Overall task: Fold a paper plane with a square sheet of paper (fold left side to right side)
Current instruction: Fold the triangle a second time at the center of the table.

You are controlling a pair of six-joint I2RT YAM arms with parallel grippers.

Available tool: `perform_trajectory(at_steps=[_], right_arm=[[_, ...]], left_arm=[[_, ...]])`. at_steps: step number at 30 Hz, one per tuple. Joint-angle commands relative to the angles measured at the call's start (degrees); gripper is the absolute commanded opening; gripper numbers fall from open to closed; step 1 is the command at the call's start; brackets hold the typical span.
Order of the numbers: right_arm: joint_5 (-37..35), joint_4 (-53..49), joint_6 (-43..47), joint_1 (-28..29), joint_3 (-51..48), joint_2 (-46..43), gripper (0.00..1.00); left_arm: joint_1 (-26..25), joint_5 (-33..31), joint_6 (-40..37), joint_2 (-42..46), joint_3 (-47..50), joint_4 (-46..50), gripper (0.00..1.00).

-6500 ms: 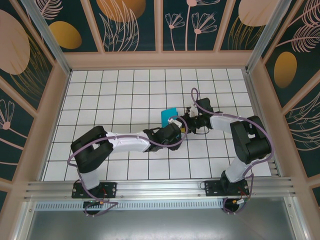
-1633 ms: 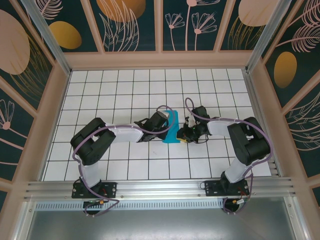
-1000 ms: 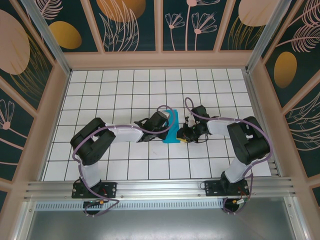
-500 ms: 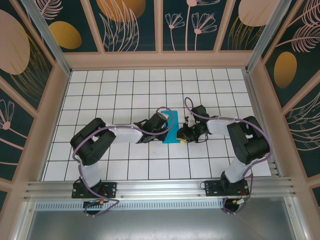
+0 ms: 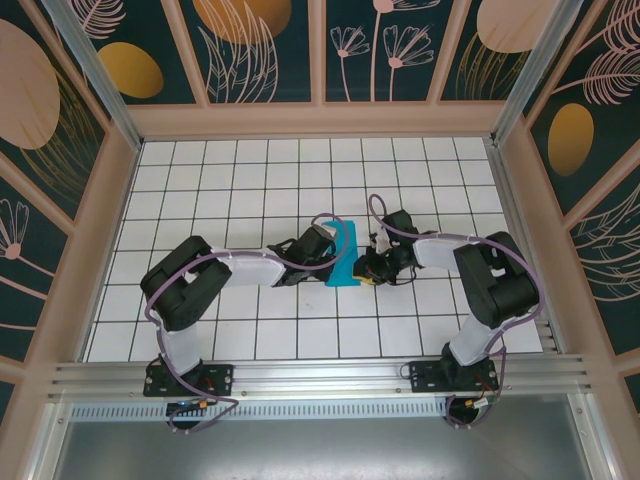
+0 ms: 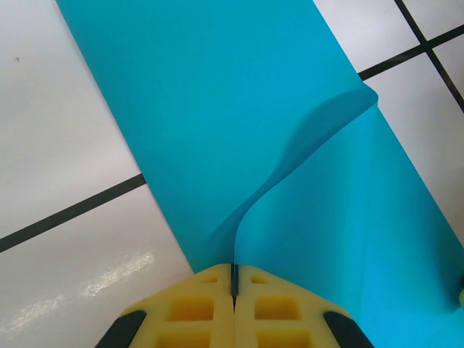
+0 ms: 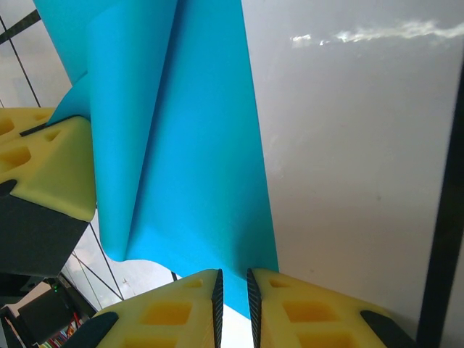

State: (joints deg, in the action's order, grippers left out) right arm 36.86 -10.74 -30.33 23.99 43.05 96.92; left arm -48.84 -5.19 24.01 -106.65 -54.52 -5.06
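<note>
Plainly the left gripper is clenched on the square sheet of paper. In the left wrist view its yellow pads meet, with a raised, curling flap of the sheet nipped in the seam between them.

The sheet lies near the middle of the tiled table and looks like a narrow strip from above. The left gripper is at its 9 o'clock edge and the right gripper at about 4 o'clock. The right gripper's fingers stand a little apart over the sheet's edge and do not pinch it.

I judge the paper light, limp and easily creased. It is likely to slide on the glossy tiles and to tear if the two arms pull against each other. An edge or corner is the place to hold it.

From above, both grippers cover the strip's sides. The wrist views cut off its ends, so I cannot tell the number of layers or whether any crease is set.
</note>
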Motion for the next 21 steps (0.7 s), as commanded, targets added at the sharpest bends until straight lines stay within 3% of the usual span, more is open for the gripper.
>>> perform_trajectory(at_steps=[1, 9, 21], right_arm=[[-3.7, -1.1, 1.2, 1.1, -0.6, 3.4, 0.22], [-2.4, 0.1, 1.1, 1.1, -0.6, 2.5, 0.23], [-0.2, 2.1, -2.0, -0.8, 0.7, -5.7, 0.26]], left_arm=[[0.4, -0.8, -0.3, 0.3, -0.2, 0.9, 0.06], [0.4, -0.1, -0.9, -1.1, -0.8, 1.4, 0.06], [0.3, 0.6, -0.8, -2.0, -0.1, 1.5, 0.06]])
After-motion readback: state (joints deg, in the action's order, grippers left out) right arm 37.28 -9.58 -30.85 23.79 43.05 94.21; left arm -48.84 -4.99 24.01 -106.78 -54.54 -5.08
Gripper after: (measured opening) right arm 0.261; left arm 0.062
